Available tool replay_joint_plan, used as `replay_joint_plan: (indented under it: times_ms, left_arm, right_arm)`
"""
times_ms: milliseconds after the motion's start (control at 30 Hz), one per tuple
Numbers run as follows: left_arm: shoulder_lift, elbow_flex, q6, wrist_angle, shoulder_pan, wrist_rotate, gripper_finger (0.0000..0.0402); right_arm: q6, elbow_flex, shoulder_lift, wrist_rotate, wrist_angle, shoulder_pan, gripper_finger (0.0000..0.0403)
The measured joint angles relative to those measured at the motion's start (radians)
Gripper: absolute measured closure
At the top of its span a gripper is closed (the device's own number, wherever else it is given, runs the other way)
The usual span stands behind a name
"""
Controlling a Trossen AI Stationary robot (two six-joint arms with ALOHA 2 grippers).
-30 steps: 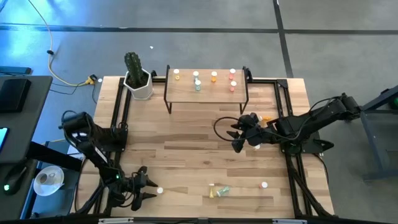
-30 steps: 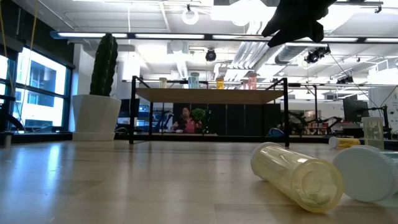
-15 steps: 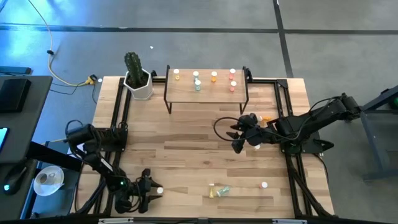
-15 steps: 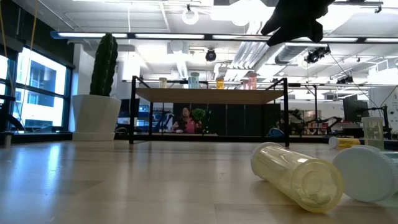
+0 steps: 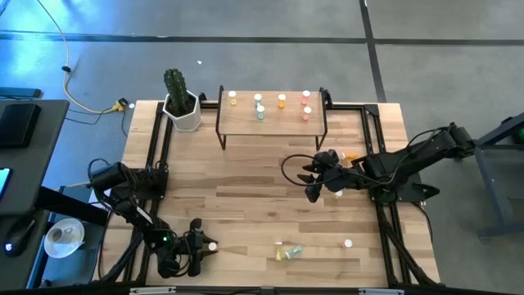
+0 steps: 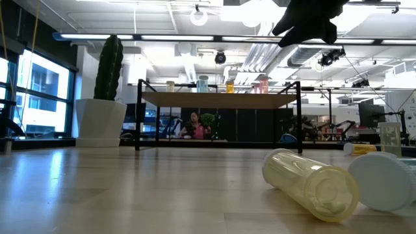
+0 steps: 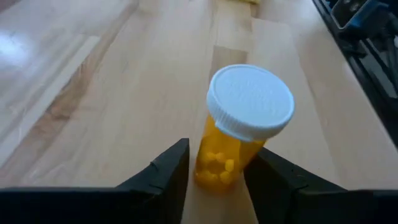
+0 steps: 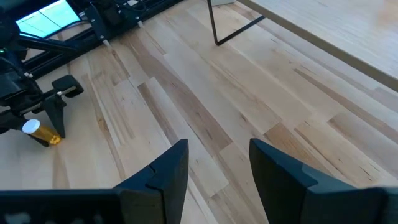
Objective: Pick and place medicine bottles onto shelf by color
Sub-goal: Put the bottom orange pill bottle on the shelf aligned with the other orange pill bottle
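High view, looking straight down: my left pincer [image 5: 199, 248] sits at the lower left of the wood-plank table [image 5: 246, 172], its fingers pressed against both sides of an orange medicine bottle [image 5: 210, 247] with a white cap. My left wrist view shows that bottle [image 7: 233, 137] clenched between the 2 dark fingers [image 7: 165, 171], its body tilted and yellow pills visible inside. My right pincer [image 5: 314, 177] hovers right of centre, fingers spread and holding nothing. At the top of the frame the shelf [image 5: 272, 121] carries 6 small bottles, with a cactus pot [image 5: 182, 105] to its left. Near the bottom edge, right of centre, lie 2 more bottles [image 5: 286, 252], and a white-capped one [image 5: 348, 243] stands farther right.
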Motion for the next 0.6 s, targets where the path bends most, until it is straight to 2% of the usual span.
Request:
replay_joint_plan:
  times_ms: [233, 400, 600]
  left_arm:
    - [-0.002, 0.0, 0.013, 0.004, 0.023, 0.019, 0.0306]
    - [-0.002, 0.0, 0.025, 0.021, 0.026, 0.006, 0.0309]
    - [-0.023, 0.0, 0.117, 0.07, 0.084, 0.03, 0.0306]
  right_arm:
    - [0.001, 0.0, 0.0, 0.0, 0.0, 0.0, 0.0242]
    - [0.001, 0.0, 0.0, -0.003, 0.026, 0.0, 0.0242]
    - [-0.077, 0.0, 0.007, -0.095, 0.084, -0.014, 0.0242]
